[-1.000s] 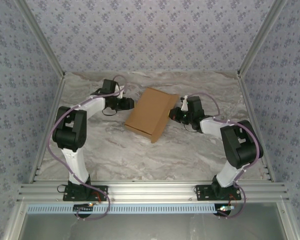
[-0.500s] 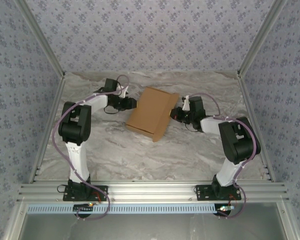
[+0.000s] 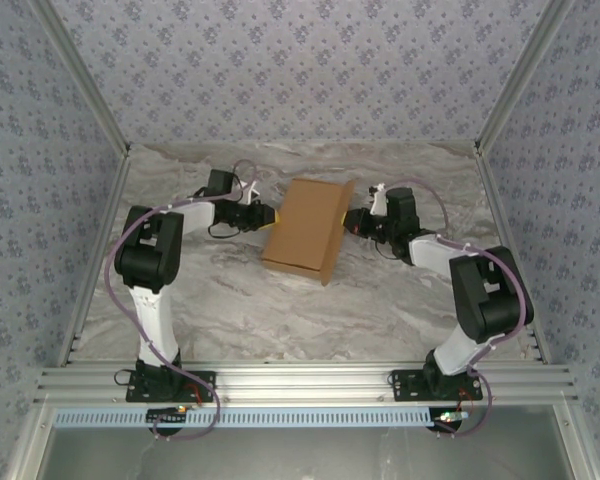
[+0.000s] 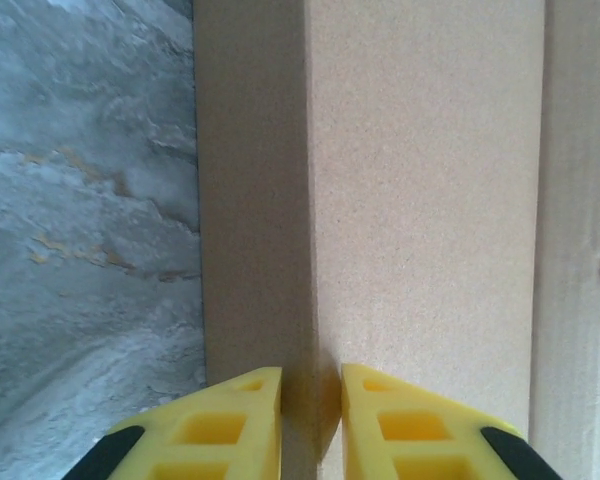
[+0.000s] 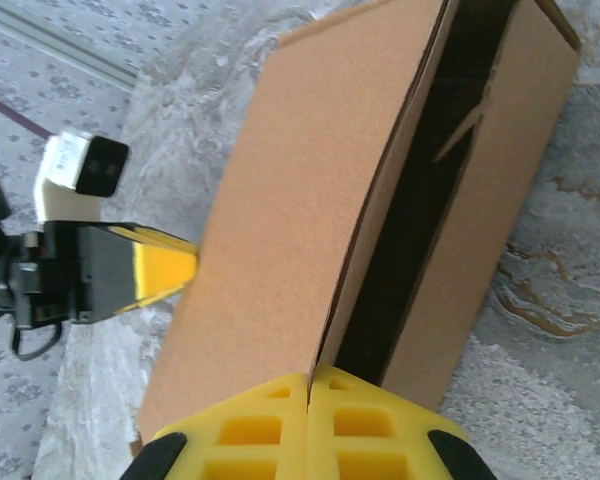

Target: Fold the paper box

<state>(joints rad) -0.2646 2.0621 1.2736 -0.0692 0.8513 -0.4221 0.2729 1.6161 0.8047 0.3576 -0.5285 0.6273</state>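
Top external view: the paper box (image 3: 305, 228) is seen near the middle of the surface (image 3: 230, 300), a bit toward the far side. It is plain brown and is turned at a slant. One long side points to the far right and its near end points down toward the arm bases. A thin side wall is seen along its near end and its right side.

The box is reached from both sides. The left pincer (image 3: 271, 217) is placed at the box's left edge. In the left wrist view, its two yellow fingers (image 4: 230, 430) are drawn close, and a ridge of the brown card is seen behind the open gap between them. The card is not yet held between the fingers.

The right pincer (image 3: 352, 222) is placed at the box's right edge. In the right wrist view, its yellow fingers (image 5: 250, 430) are pressed tight together. The thin edge of a brown flap is led right into the seam between them, so the flap is pinched there. A dark slit is seen beside that flap, where the box is not fully closed. On the far side of the box, one yellow finger of the other arm is seen against the card.

The marble-look surface is closed in by blue flowered walls (image 3: 310, 70). A metal rail (image 3: 300, 380) is set along the near edge.
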